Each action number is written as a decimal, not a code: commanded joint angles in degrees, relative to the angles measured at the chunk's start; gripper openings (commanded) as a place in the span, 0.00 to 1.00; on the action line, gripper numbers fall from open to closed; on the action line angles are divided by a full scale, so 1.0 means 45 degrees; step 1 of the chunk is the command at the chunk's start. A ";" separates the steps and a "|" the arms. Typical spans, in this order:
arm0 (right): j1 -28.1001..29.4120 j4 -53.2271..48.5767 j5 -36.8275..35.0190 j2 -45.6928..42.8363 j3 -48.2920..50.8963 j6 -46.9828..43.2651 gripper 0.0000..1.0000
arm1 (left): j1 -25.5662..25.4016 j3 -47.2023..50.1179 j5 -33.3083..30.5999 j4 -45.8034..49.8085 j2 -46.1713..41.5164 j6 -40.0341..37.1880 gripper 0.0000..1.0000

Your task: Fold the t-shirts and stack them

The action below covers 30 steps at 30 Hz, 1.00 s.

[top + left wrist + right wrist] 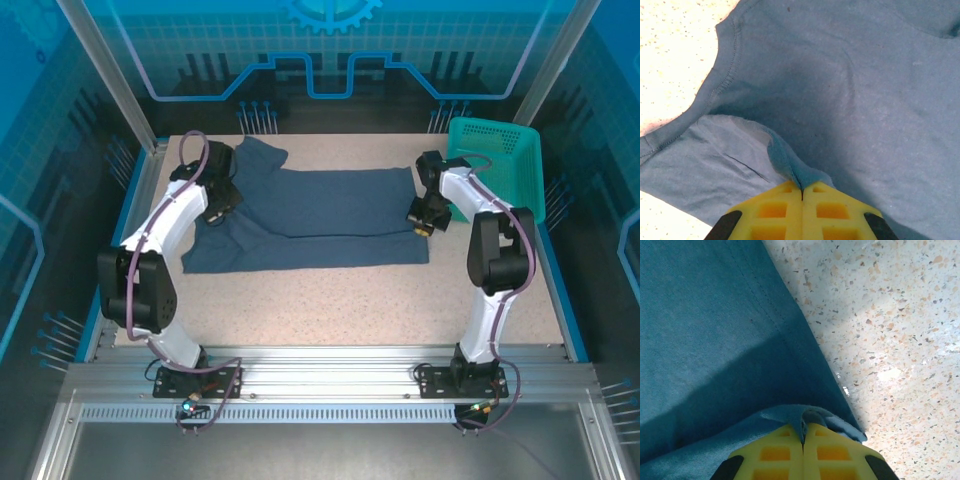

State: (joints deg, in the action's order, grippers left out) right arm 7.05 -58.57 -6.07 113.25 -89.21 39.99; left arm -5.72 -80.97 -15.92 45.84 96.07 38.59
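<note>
Crosswise, t-shirt, hem rightward.

Open passage is offered across the near half of the speckled stone-pattern table, which is left bare between the two arm bases. The middle is covered by a dark slate-blue cotton t-shirt, partly folded, with a thinner bare strip left beyond it along the far edge. The far right corner is blocked by a teal plastic mesh basket, set just beside the right gripper. The table is enclosed by translucent blue panels and slanted aluminium posts. From the right wrist, clear tabletop is seen right of the shirt's hem.
</note>
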 commanded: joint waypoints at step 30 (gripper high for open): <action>-0.0169 -0.0658 -0.0319 0.1529 -0.1621 0.0167 0.31 | 0.0508 -0.1621 0.0915 -0.1316 0.2496 -0.0958 0.15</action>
State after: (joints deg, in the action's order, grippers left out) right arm 7.05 -59.48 -7.77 118.52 -96.09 40.32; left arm -4.16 -86.28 -13.61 39.94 105.93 36.05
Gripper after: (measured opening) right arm 0.291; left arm 0.141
